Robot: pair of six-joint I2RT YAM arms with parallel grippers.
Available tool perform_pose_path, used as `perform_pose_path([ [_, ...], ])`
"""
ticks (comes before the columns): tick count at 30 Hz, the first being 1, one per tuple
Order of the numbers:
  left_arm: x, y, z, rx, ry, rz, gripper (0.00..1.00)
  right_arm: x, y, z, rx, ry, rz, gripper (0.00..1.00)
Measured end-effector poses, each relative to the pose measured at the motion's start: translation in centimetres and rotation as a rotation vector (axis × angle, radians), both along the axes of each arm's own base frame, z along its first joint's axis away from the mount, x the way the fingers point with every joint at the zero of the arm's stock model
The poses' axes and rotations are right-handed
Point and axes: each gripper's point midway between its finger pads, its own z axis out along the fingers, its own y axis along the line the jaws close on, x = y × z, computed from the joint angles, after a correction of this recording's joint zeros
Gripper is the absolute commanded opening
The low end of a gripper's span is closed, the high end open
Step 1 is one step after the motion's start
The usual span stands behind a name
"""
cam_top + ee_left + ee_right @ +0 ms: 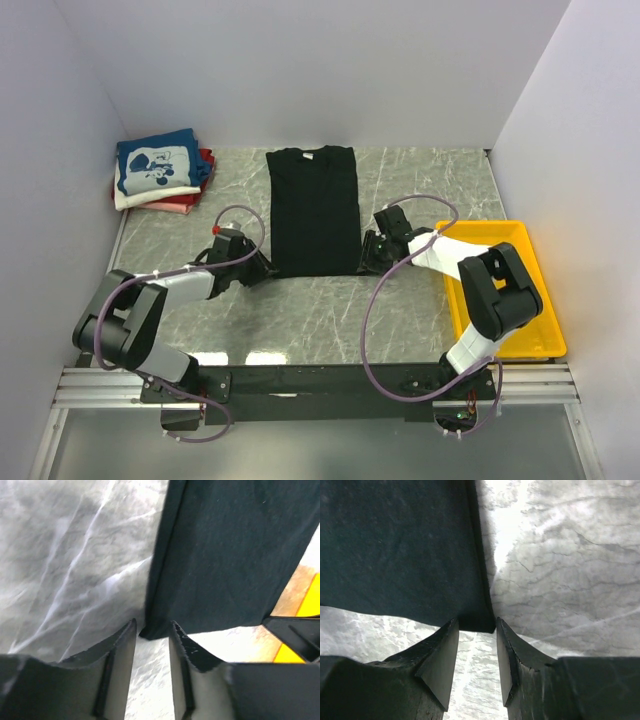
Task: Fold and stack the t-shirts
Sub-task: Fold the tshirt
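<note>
A black t-shirt (313, 210) lies flat in the middle of the table, folded into a long narrow strip with its collar at the far end. My left gripper (262, 268) sits at its near left corner, jaws open. In the left wrist view that gripper (153, 625) has the corner of the black t-shirt (225, 555) just at its tips, with bare table between the fingers. My right gripper (367, 252) is at the near right corner, also open. In the right wrist view the gripper (476, 622) has the t-shirt's (395, 545) corner at its fingertips, not clamped.
A folded blue t-shirt with a white cartoon print (155, 168) tops a stack with a white one (128, 198) and a red one (190, 203) at the back left. A yellow tray (530, 300) stands at the right edge. White walls enclose the table.
</note>
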Motion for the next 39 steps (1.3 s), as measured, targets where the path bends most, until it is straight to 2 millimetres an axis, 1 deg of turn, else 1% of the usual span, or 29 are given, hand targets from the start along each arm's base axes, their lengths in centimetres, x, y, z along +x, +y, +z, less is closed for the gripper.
perform_pose_path([
  [2, 0.3, -0.3, -0.1, -0.017, -0.006, 0.006, 0.34, 0.1, 0.3, 0.0, 0.013, -0.001, 0.0, 0.4],
  [3, 0.4, -0.4, -0.2, -0.024, -0.008, 0.009, 0.33, 0.2, 0.4, 0.0, 0.018, -0.002, 0.001, 0.36],
  [5, 0.6, -0.6, -0.3, -0.035, -0.016, 0.01, 0.29, 0.3, 0.5, -0.1, 0.029, -0.002, -0.002, 0.31],
  [7, 0.6, -0.9, -0.4, -0.04, -0.016, 0.01, 0.18, 0.3, 0.7, -0.2, 0.039, 0.002, -0.001, 0.2],
  [8, 0.6, -1.0, -0.5, -0.042, -0.015, 0.012, 0.11, 0.4, 0.8, -0.3, 0.043, 0.004, -0.002, 0.15],
  [9, 0.5, -1.1, -0.6, -0.039, -0.012, 0.008, 0.01, 0.3, 1.0, -0.4, 0.049, 0.007, 0.002, 0.05],
  [10, 0.5, -1.2, -0.6, -0.042, -0.012, 0.01, 0.01, 0.3, 1.0, -0.4, 0.05, 0.007, 0.004, 0.0],
  [15, 0.1, -1.2, -0.3, -0.028, -0.016, 0.007, 0.01, 0.2, 1.0, -0.3, 0.058, 0.007, -0.001, 0.0],
  [18, -1.6, -0.7, -0.3, -0.012, -0.001, 0.004, 0.01, -1.1, 0.6, -0.2, 0.066, 0.009, 0.002, 0.0],
  [21, -3.6, -0.6, 0.3, -0.009, -0.003, -0.016, 0.01, -2.7, 0.3, 0.8, 0.095, -0.012, 0.008, 0.0],
  [25, -6.0, -1.0, 2.2, -0.031, -0.045, -0.048, 0.01, -4.8, -0.3, 2.6, 0.142, -0.064, 0.011, 0.0],
  [27, -7.2, -1.2, 3.0, -0.05, -0.065, -0.057, 0.01, -6.1, -0.7, 3.0, 0.16, -0.084, 0.012, 0.0],
  [30, -9.3, -1.6, 3.5, -0.082, -0.077, -0.08, 0.01, -8.3, -1.2, 3.6, 0.185, -0.107, 0.017, 0.0],
  [34, -12.7, -1.8, 3.9, -0.133, -0.087, -0.104, 0.01, -11.0, -1.4, 4.7, 0.24, -0.165, 0.036, 0.0],
  [36, -13.7, -1.8, 4.6, -0.162, -0.106, -0.107, 0.01, -12.4, -1.4, 4.7, 0.26, -0.17, 0.042, 0.0],
  [39, -14.3, -1.7, 5.6, -0.195, -0.128, -0.103, 0.01, -13.9, -1.5, 4.5, 0.279, -0.161, 0.045, 0.0],
])
